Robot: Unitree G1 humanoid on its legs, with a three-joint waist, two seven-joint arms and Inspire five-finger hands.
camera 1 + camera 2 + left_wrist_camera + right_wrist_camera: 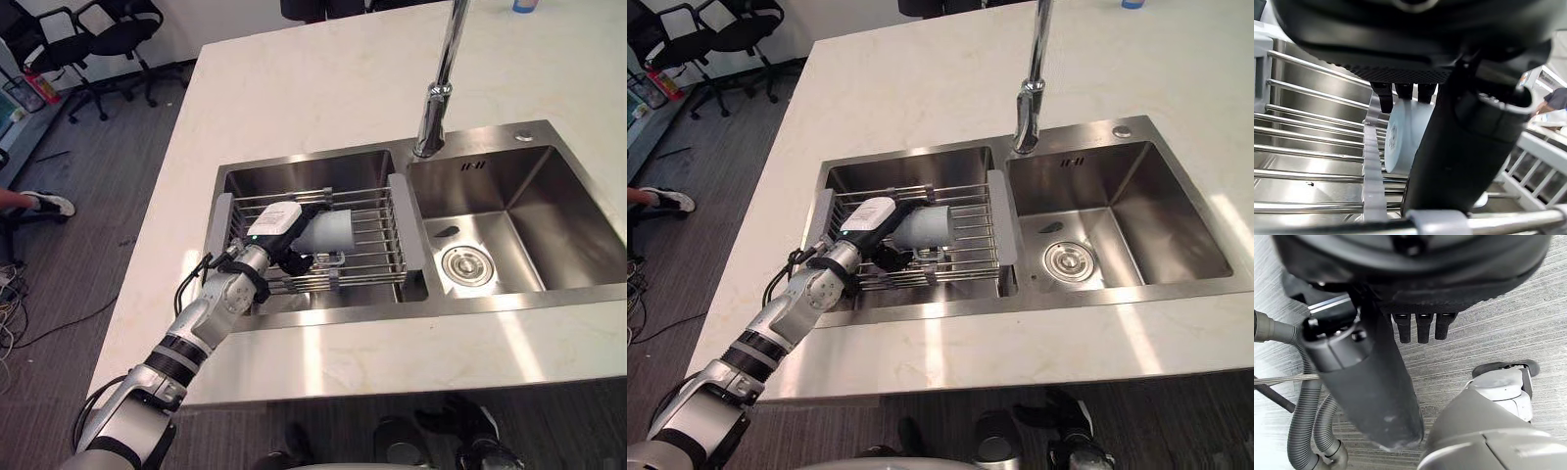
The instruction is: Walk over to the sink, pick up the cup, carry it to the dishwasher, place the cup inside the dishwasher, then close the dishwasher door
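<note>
A pale grey cup [328, 232] lies on its side on a wire rack [377, 250] that spans the left basin of the steel sink [323, 171]. My left hand [274, 230] reaches into the rack against the cup's base end. In the left wrist view the cup [1400, 142] shows its round base just past the straight fingers [1403, 93], with the thumb [1464, 147] stretched along its side. The fingers are not curled round it. My right hand [1366, 382] hangs relaxed above the grey floor, holding nothing.
A tall chrome faucet [441, 78] rises between the two basins. The right basin [529, 225] holds only its drain. The pale counter [323, 78] surrounds the sink. Office chairs [98, 39] and a person's shoe [44, 203] are at the far left.
</note>
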